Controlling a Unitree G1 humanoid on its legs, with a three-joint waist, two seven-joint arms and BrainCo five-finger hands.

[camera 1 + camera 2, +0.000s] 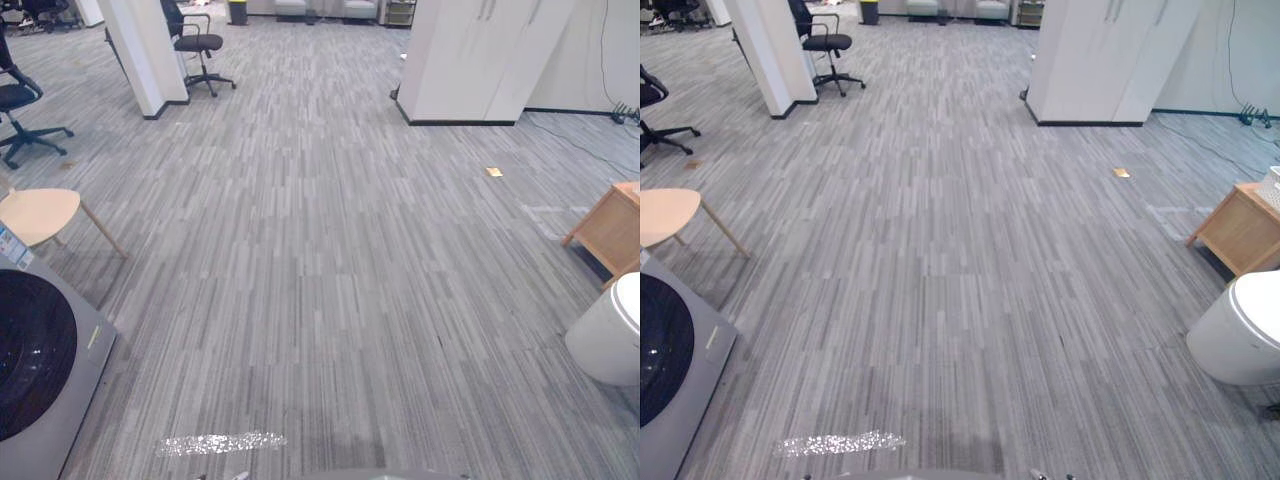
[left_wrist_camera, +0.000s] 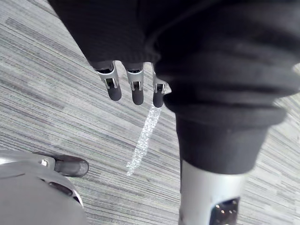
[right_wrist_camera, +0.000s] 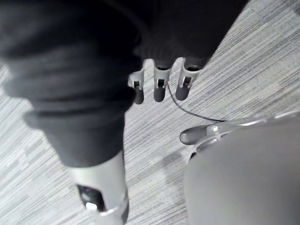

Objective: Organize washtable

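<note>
– Washtable: where is it?
– I cannot tell. Ahead lies open carpet (image 1: 320, 280). My guess is the wooden stand (image 1: 1243, 232) at the floor's right edge, just behind the bin (image 1: 610, 345), but it is only a guess.
– And the hands?
– Left hand (image 2: 133, 89) and right hand (image 3: 159, 86) both hang over the carpet, fingers straight, nothing in either.
– So the step is finding it and walking up. How to do that well?
– I'd turn slowly toward the right edge until the stand is square ahead. Keep both arms low and close in. The washer (image 1: 40, 370) sits at the near-left corner and the bin at the near right, so a wide swing could clip either. Stop close, square to the top, and raise a hand only once what lies on it can be made out.
– Count for me.
– One washer. One stool (image 1: 38, 212), just behind the washer on the left edge. Two bins, one stand. Two chairs (image 1: 195, 45) plain to see along the far-left side, perhaps more at the far corner, too small to tell. One pillar (image 1: 145, 50) beside the farther chair, one white cabinet (image 1: 480, 55) at the far right. Two orange scraps (image 1: 494, 172) on bare carpet, one well apart from everything. One glittery streak (image 1: 222, 442) at the near edge.
– Things to tidy?
– None I can count from here.
</note>
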